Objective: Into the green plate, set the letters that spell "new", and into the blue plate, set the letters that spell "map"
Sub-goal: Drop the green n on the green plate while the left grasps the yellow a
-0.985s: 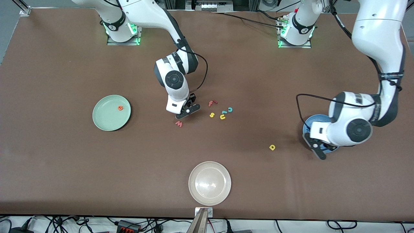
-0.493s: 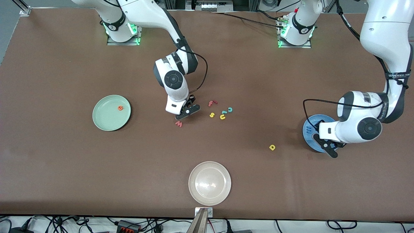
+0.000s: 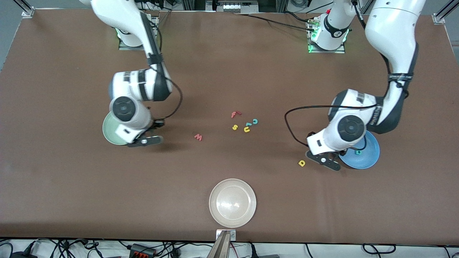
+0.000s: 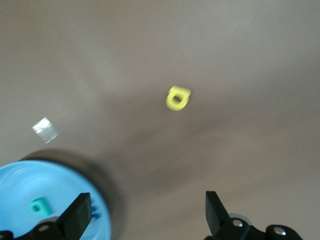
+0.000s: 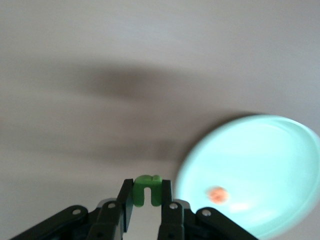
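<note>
While the right gripper (image 5: 146,212) pinches the green n (image 5: 146,189) just beside the green plate (image 5: 280,150) — orange e (image 5: 217,194) inside — the left gripper (image 4: 147,212) gapes empty between the blue plate (image 3: 371,157) and yellow a (image 3: 302,163). Releasing early would drop the n on the table; the arm hides most of the green plate from the front camera.

Brown matte worktop (image 3: 71,186) fills nearly the whole front view, even overhead light, soft shadows. Grey floor shows past the corner at the right arm's end. Aluminium frame posts (image 3: 23,8) stand at the corners along the base edge. Black cables (image 3: 272,21) run across the worktop by the bases. Below the edge nearest the front camera: a white strip with tangled black cables, a power strip (image 3: 143,249), and a small metal bracket (image 3: 226,234) at mid-edge.
</note>
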Action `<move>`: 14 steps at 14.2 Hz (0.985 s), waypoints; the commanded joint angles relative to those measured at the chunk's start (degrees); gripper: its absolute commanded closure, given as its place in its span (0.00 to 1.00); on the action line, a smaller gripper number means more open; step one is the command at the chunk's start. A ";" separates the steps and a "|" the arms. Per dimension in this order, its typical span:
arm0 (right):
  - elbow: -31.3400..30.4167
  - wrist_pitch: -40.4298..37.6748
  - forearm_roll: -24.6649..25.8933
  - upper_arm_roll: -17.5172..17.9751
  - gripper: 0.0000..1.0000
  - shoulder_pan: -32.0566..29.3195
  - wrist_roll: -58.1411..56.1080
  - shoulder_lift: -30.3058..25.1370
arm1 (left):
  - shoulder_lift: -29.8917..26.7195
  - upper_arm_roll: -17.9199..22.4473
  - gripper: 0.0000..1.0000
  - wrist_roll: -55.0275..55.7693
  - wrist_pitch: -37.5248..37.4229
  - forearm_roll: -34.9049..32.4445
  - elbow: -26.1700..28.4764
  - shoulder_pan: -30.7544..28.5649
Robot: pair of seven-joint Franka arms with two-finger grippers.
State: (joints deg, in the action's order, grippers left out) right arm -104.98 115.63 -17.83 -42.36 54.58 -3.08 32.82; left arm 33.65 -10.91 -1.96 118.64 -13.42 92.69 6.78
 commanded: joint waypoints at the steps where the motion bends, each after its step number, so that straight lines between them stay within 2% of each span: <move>1: -5.13 -0.32 -0.89 -3.25 0.98 -1.13 -3.58 -0.48 | 4.40 0.54 0.00 -0.40 5.43 0.23 -2.69 1.39; 4: -5.76 -0.06 -1.32 -2.82 0.97 -7.72 -8.77 0.84 | 7.92 0.54 0.00 -8.38 12.38 0.32 -2.07 0.78; 8: -5.76 1.87 -1.68 -1.85 0.93 -10.11 -10.02 3.82 | 10.12 0.54 0.28 -14.38 16.69 0.32 -2.07 0.69; 11: -5.76 2.06 -3.96 0.78 0.90 -12.21 -10.10 4.53 | 11.97 0.63 0.32 -16.75 20.04 0.23 -2.16 -0.18; 12: -5.76 2.14 -4.05 1.48 0.88 -12.91 -10.10 4.88 | 12.06 0.63 0.41 -18.06 20.57 0.32 -2.07 -0.36; 13: -5.76 2.67 -4.05 1.84 0.82 -13.01 -10.10 5.06 | 12.06 0.63 0.54 -18.51 20.57 0.32 -2.07 -0.54; 14: -5.76 2.76 -4.05 1.84 0.54 -13.10 -10.10 5.06 | 12.06 0.63 0.64 -18.60 20.57 0.32 -2.07 -0.54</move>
State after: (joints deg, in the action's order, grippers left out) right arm -110.84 117.78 -20.69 -41.63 43.01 -12.34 38.15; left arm 44.92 -10.11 -17.97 138.98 -13.42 92.09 6.73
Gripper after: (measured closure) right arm 0.740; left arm 0.432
